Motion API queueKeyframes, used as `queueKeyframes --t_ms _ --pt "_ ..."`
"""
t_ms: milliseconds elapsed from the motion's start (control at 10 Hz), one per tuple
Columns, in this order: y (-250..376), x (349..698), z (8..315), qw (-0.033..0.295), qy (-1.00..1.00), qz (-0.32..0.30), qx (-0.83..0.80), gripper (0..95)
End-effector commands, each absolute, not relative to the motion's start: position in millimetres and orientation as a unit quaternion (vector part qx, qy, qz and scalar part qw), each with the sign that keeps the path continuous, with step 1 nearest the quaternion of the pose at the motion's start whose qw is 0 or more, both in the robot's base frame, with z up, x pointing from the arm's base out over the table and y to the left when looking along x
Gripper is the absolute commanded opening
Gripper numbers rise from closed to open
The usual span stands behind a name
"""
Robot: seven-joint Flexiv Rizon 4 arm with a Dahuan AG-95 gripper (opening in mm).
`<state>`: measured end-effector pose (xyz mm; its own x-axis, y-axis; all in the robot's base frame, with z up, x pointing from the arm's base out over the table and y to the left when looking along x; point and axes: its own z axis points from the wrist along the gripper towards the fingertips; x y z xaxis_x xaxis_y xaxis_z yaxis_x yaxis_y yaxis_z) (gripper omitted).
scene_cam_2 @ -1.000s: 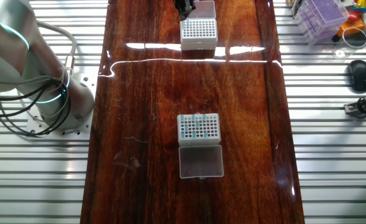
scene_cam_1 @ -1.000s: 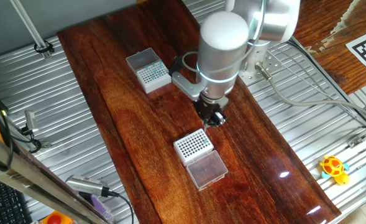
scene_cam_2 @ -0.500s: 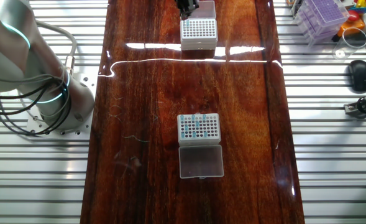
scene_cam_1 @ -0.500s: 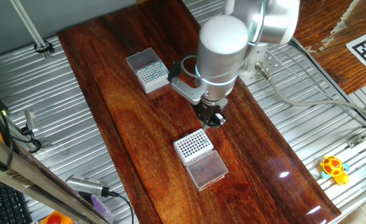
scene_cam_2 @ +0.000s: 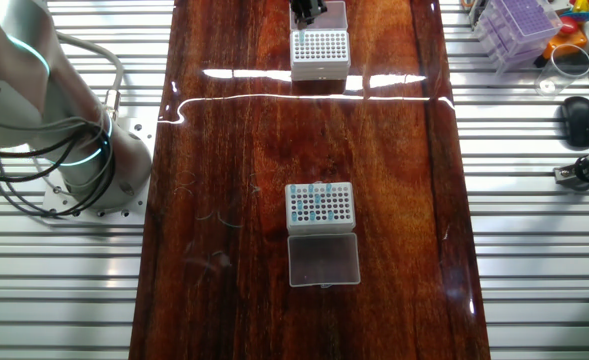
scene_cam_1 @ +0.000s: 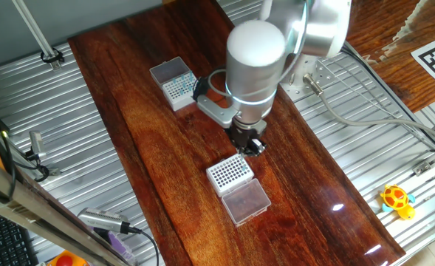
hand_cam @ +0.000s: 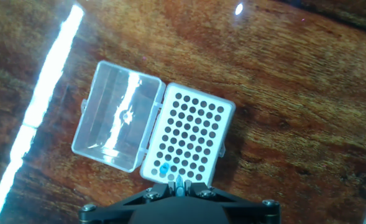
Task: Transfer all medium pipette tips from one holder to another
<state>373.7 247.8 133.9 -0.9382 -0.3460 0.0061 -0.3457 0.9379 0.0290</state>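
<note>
The source holder (scene_cam_2: 319, 207), a white rack with several teal medium pipette tips (scene_cam_2: 314, 203) standing in it, sits mid-table with its lid (scene_cam_2: 323, 260) open; in the first fixed view this holder (scene_cam_1: 176, 83) is at the back. The other holder (hand_cam: 186, 140), white with bold dark holes, has its clear lid (hand_cam: 117, 118) folded open. One teal tip (hand_cam: 164, 169) stands in its near row. My gripper (hand_cam: 179, 185) hangs just above that rack's near edge, shut on a slim teal tip that points down between the fingers. The gripper (scene_cam_1: 248, 145) is over the rack (scene_cam_1: 230, 174).
Ribbed metal surfaces flank the wooden tabletop (scene_cam_2: 274, 140). The arm base (scene_cam_2: 84, 160) with its cables stands to the left. A purple tip box (scene_cam_2: 519, 22) and a mouse (scene_cam_2: 577, 118) lie at the right. A yellow toy (scene_cam_1: 396, 199) rests off the wood.
The hand has shifted a little sideways toward the dark-holed rack, still carrying the tip. Both racks stayed put.
</note>
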Motion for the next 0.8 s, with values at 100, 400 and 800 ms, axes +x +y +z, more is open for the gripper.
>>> queueKeyframes --t_ms 100,400,800 --pt "248.6 375.5 131.1 0.006 -0.984 -0.016 0.178 0.0" --pt "253.9 375.9 126.5 0.003 -0.985 -0.016 0.172 0.0" --pt "254.6 376.5 122.3 0.002 -0.985 -0.016 0.173 0.0"
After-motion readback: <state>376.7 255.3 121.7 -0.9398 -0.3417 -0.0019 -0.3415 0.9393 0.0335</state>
